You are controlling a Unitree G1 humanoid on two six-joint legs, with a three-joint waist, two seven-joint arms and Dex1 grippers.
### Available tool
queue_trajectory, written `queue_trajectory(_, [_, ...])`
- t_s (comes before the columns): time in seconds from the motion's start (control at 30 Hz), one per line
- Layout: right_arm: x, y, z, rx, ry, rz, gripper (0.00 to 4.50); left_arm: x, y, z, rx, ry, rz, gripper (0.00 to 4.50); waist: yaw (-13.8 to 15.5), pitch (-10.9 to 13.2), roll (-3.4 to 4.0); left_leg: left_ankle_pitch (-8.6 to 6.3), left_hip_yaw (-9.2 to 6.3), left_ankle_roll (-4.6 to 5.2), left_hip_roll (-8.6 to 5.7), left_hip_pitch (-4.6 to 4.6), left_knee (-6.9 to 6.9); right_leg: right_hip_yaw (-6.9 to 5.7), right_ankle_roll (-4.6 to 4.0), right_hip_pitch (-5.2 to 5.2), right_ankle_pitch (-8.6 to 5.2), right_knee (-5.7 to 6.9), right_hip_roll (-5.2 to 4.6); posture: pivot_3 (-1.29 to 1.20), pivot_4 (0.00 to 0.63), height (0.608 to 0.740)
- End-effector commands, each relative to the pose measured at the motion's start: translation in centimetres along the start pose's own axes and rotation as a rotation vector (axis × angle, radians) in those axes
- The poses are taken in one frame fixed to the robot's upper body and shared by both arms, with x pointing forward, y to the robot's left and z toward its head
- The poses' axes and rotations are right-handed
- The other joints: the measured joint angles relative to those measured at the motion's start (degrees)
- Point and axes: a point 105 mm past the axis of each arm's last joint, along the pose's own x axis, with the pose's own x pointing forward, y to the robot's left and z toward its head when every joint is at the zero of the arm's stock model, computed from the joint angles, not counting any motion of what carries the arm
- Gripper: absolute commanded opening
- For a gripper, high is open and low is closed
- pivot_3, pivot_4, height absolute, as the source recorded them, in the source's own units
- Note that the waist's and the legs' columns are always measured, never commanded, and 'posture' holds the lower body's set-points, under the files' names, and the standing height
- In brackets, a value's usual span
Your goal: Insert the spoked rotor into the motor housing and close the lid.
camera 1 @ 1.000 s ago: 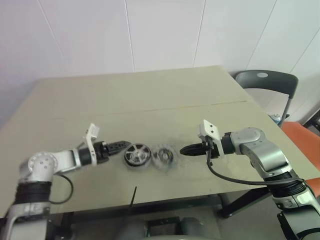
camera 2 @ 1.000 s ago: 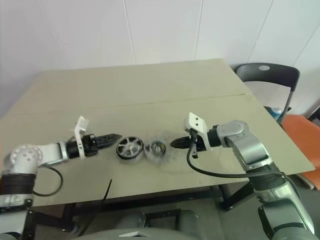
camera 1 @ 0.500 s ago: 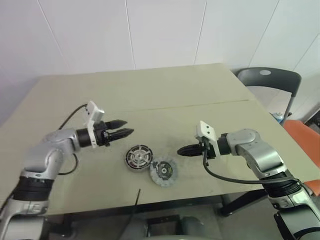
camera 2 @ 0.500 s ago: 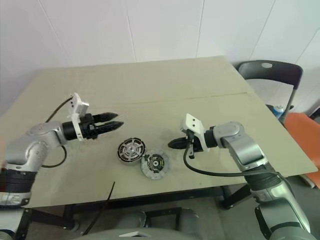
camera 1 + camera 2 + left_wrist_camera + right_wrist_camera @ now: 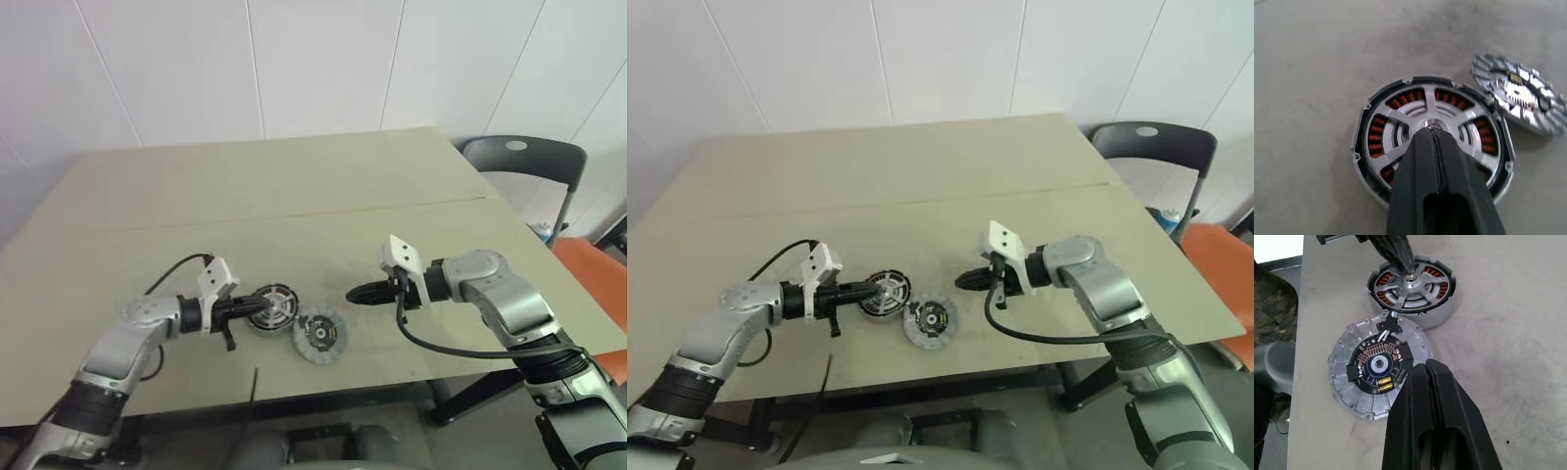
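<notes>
Copper-red windings under silver spokes in the motor housing

— Where's the round, dark-rimmed motor housing with the copper-red windings?

— Flat on the beige table, near its front edge. The silver-spoked rotor with its central hub already sits inside it, windings showing between the spokes.

— And the flat grey notched-edge lid?

— Off, lying just beside the housing, dark circuit face up.
</notes>
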Motion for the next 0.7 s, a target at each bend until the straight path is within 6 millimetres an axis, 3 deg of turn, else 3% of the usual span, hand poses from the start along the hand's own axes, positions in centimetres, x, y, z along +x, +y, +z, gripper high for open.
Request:
queue_trajectory(0.03, [-0.3,-0.4,1.3,-0.051,-0.017,-0.012,0.0,0.3,0.3,-3.4,-0.072,0.098,0.048,0.03,0.0,0.0,0.16,-0.02,0.06,0.02,0.0,0.17,-0.02,0.05,0.02,0.15,-0.02,0.01,0.0,0.0,0.0,0.74])
queue_trajectory(0.1, [-0.2,-0.4,1.3,-0.051,-0.018,-0.012,0.0,0.5,1.1,-1.3,-0.098,-0.021,0.088,0.03,0.0,0.1,0.24,-0.02,0.04,0.01,0.04,0.48,-0.03,0.03,0.02,0.46,-0.04,0.01,0.01,0.0,0.0,0.74])
queue_trajectory(0.23, [0.2,-0.4,1.7,-0.057,-0.032,0.005,0.0,-0.4,3.8,4.8,-0.206,-0.367,0.192,0.03,0.1,0.3,-0.08,-0.02,0.1,0.0,0.35,0.44,0.13,-0.23,0.04,0.6,-0.04,0.02,0.04,0.0,0.0,0.74])
queue_trajectory(0.33, [0.7,-0.4,2.3,-0.07,-0.042,0.021,0.0,-1.5,5.0,7.0,-0.245,-0.484,0.24,0.03,-0.1,0.4,-0.26,-0.01,0.08,0.0,0.41,0.25,0.12,-0.26,0.16,0.38,0.06,0.03,0.1,0.0,0.0,0.74])
queue_trajectory(0.57, [1.9,1.6,4.0,-0.047,-0.075,0.161,0.0,-1.2,5.6,5.7,-0.245,-0.42,0.298,0.03,0.0,0.4,-0.23,-0.01,0.2,-0.03,0.39,-0.47,0.07,-0.17,-0.01,-0.38,0.3,0.02,0.08,0.0,0.0,0.74])
queue_trajectory(0.7, [2.8,2.4,6.3,0.06,-0.186,0.21,0.0,-0.6,5.3,5.2,-0.253,-0.413,0.299,0.03,0.0,0.4,-0.24,-0.01,0.19,-0.03,0.39,-0.44,0.08,-0.17,-0.04,-0.35,0.29,0.02,0.08,0.0,0.0,0.74])
